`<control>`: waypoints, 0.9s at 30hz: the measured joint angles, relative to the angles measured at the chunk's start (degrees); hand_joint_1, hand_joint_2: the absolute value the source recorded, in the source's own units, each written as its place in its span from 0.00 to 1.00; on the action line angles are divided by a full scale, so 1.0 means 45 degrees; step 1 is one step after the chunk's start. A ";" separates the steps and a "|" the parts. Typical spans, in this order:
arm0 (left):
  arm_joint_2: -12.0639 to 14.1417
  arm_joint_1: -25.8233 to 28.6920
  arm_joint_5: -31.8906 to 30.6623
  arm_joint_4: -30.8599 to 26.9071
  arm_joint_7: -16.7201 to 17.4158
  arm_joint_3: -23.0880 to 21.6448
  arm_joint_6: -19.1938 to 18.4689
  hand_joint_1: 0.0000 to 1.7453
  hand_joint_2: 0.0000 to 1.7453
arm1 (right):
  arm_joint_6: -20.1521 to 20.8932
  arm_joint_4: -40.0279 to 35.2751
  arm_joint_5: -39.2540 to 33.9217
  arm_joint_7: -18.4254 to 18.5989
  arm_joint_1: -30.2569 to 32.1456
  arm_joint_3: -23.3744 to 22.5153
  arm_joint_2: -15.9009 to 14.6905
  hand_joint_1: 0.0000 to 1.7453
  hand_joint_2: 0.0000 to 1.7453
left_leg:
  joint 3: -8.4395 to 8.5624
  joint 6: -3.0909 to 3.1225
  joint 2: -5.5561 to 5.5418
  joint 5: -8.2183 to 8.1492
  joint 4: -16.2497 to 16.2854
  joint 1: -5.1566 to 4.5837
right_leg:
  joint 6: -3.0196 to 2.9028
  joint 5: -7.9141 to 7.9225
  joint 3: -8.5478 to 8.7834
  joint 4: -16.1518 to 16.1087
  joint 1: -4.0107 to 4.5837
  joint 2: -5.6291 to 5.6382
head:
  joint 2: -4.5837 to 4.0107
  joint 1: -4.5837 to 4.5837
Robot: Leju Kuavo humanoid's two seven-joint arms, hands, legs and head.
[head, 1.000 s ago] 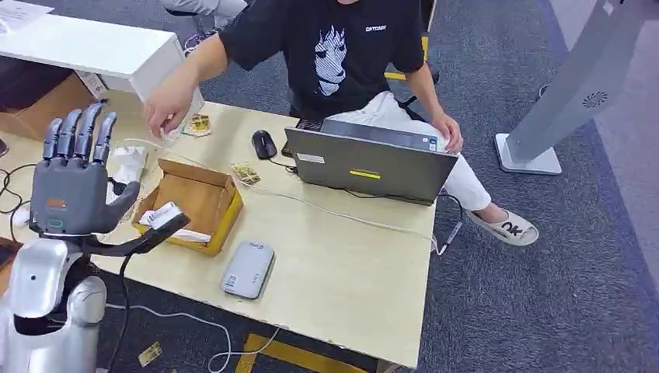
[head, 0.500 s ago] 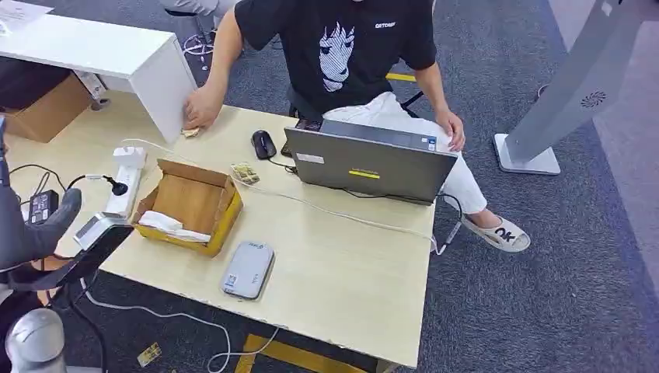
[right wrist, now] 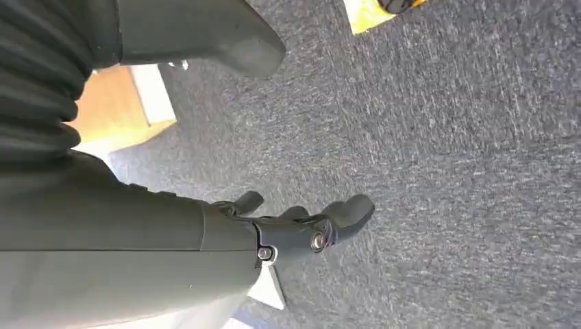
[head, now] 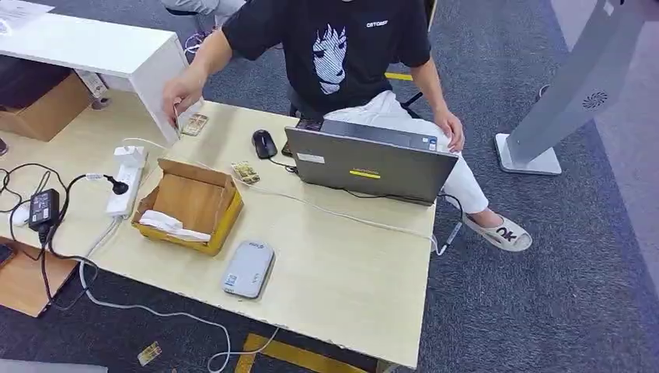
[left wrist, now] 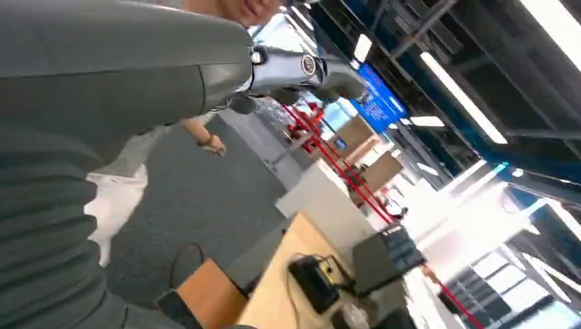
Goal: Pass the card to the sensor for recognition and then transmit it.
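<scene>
A laptop (head: 370, 163) and open cardboard box (head: 189, 206) flank the card reader (head: 248, 269).

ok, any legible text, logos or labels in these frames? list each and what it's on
"OK": on the person's white shoe, head view.
Small white chest print on the black T-shirt: too small to read.
Stickers on the laptop lid: blurred.
Label on the grey card reader: unreadable.
Blue hanging sign, left wrist view: text blurred.

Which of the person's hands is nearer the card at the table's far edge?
Their right hand, just above that card; their left hand rests behind the laptop, well away.
</scene>
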 joint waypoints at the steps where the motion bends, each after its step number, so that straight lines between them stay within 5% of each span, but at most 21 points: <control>1: -0.0082 -0.0001 0.0015 0.0087 0.0000 0.0223 0.0048 0.00 1.00 | 0.0009 -0.0005 0.0000 0.0000 -0.0002 0.0000 0.0000 0.00 1.00 | 0.0000 0.0000 -0.0001 0.0000 0.0000 -0.0001 | 0.0002 -0.0001 0.0002 0.0000 -0.0001 0.0001 | 0.0000 0.0000; 3: -0.0204 0.0000 -0.0137 0.0228 0.0234 0.0553 0.0233 0.00 1.00 | 0.0000 -0.0005 0.0000 -0.0024 -0.0002 -0.0015 0.0000 0.00 1.00 | 0.0000 0.0001 0.0002 -0.0001 0.0000 -0.0004 | 0.0004 0.0001 0.0010 0.0000 -0.0002 0.0008 | 0.0000 0.0000; 5: -0.0315 0.0100 -0.0140 0.0423 0.1294 0.0684 0.0881 0.00 1.00 | -0.0025 -0.0005 0.0048 -0.0164 -0.0001 -0.0019 0.0000 0.00 1.00 | 0.0001 0.0001 0.0004 -0.0002 0.0001 -0.0006 | 0.0004 0.0003 0.0030 -0.0001 -0.0003 0.0011 | 0.0000 0.0005; 10: -0.0485 0.1125 0.1482 0.2216 0.4353 0.0465 0.3872 0.00 1.00 | 0.0457 -0.0073 0.0641 -0.0529 -0.0041 -0.0428 0.0000 0.00 1.00 | 0.0017 0.0008 -0.0011 -0.0016 0.0003 -0.0027 | 0.0025 -0.0016 0.0013 -0.0007 -0.0029 0.0003 | 0.0000 0.0010; 13: -0.0505 0.1151 0.1312 0.3721 0.5109 0.0465 0.4162 0.00 1.00 | 0.1006 -0.0515 0.0646 -0.0350 -0.0051 -0.0724 0.0000 0.00 1.00 | 0.0016 0.0008 -0.0028 -0.0018 0.0001 -0.0026 | 0.0030 -0.0021 0.0024 -0.0007 -0.0031 -0.0012 | 0.0000 0.0010; 21: -0.0509 0.1157 0.0939 0.5434 0.5371 0.0509 0.4304 0.00 1.00 | 0.1132 -0.0782 0.0646 -0.0330 -0.0053 -0.1098 0.0000 0.00 1.00 | 0.0015 0.0009 -0.0025 -0.0018 0.0003 -0.0029 | 0.0032 -0.0017 0.0028 -0.0007 -0.0032 -0.0010 | 0.0000 -0.0005; 24: -0.0529 0.1034 -0.0229 0.5899 0.6263 0.0707 0.3876 0.00 1.00 | 0.0821 -0.0777 0.0452 -0.0354 -0.0058 -0.1117 0.0000 0.00 1.00 | 0.0016 0.0014 -0.0026 -0.0022 0.0004 -0.0035 | 0.0032 -0.0017 0.0028 -0.0007 -0.0036 -0.0010 | 0.0000 -0.0010; 27: -0.0553 0.0450 0.0199 0.7375 0.7257 0.1438 0.4270 0.00 1.00 | 0.0928 -0.0709 0.0743 -0.0890 -0.0121 -0.1249 0.0000 0.00 1.00 | 0.0023 0.0014 -0.0026 -0.0021 0.0004 -0.0037 | 0.0031 -0.0016 0.0061 -0.0007 -0.0037 -0.0010 | 0.0000 -0.0015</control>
